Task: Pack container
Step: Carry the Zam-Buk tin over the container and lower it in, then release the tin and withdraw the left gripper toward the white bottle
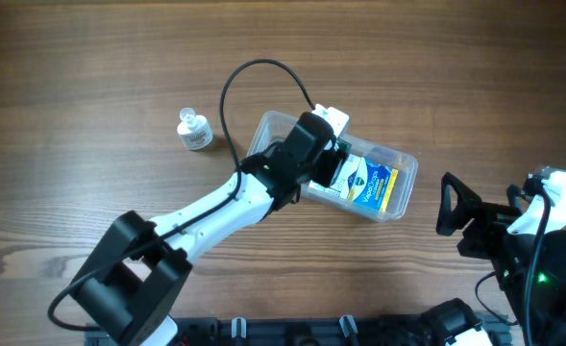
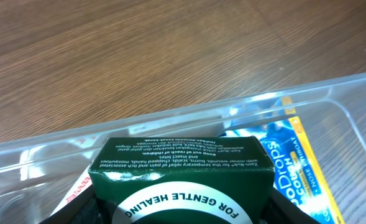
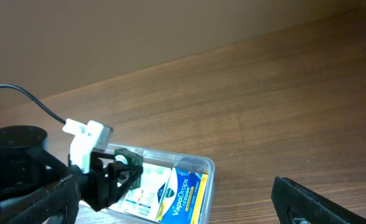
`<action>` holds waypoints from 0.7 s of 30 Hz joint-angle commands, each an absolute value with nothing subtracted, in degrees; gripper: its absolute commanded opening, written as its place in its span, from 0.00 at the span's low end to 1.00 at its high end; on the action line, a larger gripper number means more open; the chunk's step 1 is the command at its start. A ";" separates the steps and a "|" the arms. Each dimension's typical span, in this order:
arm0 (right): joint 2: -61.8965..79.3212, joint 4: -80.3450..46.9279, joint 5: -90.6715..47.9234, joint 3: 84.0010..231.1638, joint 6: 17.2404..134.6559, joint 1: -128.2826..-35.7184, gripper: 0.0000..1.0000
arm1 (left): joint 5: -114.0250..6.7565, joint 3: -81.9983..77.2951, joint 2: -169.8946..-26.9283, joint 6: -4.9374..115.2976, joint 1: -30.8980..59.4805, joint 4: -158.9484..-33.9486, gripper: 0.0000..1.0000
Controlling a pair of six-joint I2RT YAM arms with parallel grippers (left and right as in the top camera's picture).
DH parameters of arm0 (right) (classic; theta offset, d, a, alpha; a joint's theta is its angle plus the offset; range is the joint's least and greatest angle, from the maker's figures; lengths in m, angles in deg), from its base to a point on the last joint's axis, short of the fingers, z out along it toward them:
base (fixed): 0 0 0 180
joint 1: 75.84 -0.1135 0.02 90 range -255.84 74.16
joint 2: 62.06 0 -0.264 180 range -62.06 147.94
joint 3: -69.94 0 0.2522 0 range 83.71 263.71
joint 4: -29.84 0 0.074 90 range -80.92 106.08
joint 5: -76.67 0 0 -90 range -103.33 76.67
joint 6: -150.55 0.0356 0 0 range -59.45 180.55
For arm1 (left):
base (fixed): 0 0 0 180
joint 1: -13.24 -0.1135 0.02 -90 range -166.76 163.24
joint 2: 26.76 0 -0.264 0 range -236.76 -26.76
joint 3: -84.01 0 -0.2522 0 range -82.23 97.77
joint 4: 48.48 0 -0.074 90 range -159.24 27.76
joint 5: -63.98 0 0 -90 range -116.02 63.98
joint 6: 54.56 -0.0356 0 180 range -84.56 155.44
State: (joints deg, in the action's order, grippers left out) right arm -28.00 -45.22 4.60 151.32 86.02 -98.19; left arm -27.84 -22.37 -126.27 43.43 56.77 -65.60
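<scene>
The clear plastic container [image 1: 409,165] lies right of the table's centre; it also shows in the left wrist view [image 2: 332,87] and the right wrist view [image 3: 209,168]. My left gripper [image 1: 329,163] is shut on a dark green box [image 2: 183,168] and holds it over the container's left half, as the right wrist view [image 3: 128,163] also shows. A blue and yellow VapoDrops box [image 1: 371,183] lies flat inside, next to a white box [image 3: 146,186]. My right gripper [image 1: 455,207] is open and empty, right of the container.
A small white round bottle [image 1: 194,129] stands on the wood table left of the container. The left arm's black cable [image 1: 227,86] loops above it. One right finger [image 3: 319,202] shows at the lower right of the right wrist view.
</scene>
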 commanded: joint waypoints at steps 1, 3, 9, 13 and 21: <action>-28.17 -45.11 5.48 151.63 86.07 -98.32 1.00 | -27.52 -22.09 -126.71 44.85 58.63 -63.22 0.23; -28.17 -45.11 5.48 151.63 86.09 -98.32 1.00 | -26.36 -22.09 -126.71 44.87 58.76 -63.35 0.27; -28.17 -45.11 5.48 151.63 86.09 -98.32 1.00 | -27.25 -22.09 -126.66 46.40 59.26 -64.15 0.51; -28.17 -45.11 5.50 151.63 86.09 -98.32 1.00 | -27.23 -21.61 -126.22 46.38 59.20 -64.13 0.76; -28.17 -45.11 5.48 151.63 86.07 -98.32 1.00 | -27.23 -21.02 -122.90 46.19 58.69 -64.37 0.83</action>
State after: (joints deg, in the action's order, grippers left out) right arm -28.00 -45.22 4.73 151.30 86.02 -98.19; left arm -27.41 -22.35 -126.25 46.43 58.89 -64.37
